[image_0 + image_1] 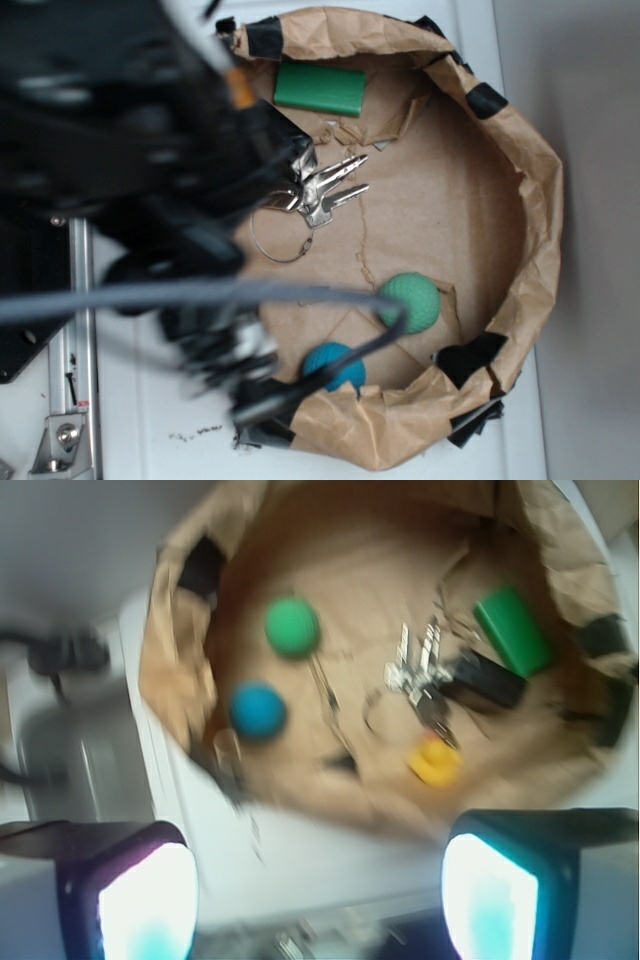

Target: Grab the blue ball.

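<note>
Ball (258, 711): blue, near the left wall of the paper nest (170, 670) (rim stops rolling).
Gripper (318, 900): fingers apart, holding nothing, above.

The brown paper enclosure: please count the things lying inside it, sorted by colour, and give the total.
Green: 2, the green ball and the green block
Blue: 1, the blue ball
Yellow: 1, a small yellow thing
Black: 1, a black block
Silver: 1, the bunch of keys
Total: 6
</note>
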Tool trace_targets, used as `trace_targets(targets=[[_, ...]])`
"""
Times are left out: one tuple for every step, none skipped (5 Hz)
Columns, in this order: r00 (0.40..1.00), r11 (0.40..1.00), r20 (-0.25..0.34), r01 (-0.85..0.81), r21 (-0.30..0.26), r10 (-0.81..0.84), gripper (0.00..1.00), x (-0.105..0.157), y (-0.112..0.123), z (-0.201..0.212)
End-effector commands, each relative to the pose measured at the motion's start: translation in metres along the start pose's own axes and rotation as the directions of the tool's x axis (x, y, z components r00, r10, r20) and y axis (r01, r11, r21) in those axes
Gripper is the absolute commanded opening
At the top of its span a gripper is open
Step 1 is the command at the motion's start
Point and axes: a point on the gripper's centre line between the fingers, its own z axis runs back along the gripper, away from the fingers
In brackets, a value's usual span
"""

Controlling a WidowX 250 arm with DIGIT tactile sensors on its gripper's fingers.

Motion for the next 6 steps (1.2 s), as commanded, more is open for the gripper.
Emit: trace_targets(targets=[[0.976, 0.979, -0.107, -0.196, -0.055, 0.189, 1.00, 0.055, -0.016, -0.093], [0.929, 0.965, -0.270, -0.261, 0.011, 0.254, 1.00, 0.020, -0.027, -0.127], [0.869, 0.958, -0.404, -0.271, 0.093, 0.285, 1.00, -0.019, -0.042, -0.147], [0.866, 0.972, -0.441, -0.212, 0.101, 0.235, 1.00, -0.051, -0.060, -0.160], [0.942, 0.992, -0.314, -0.099, 0.079, 0.118, 0.52, -0.050, -0.057, -0.171], [0.973, 0.998, -0.224, -0.050, 0.046, 0.059, 0.00, -0.032, -0.050, -0.172]])
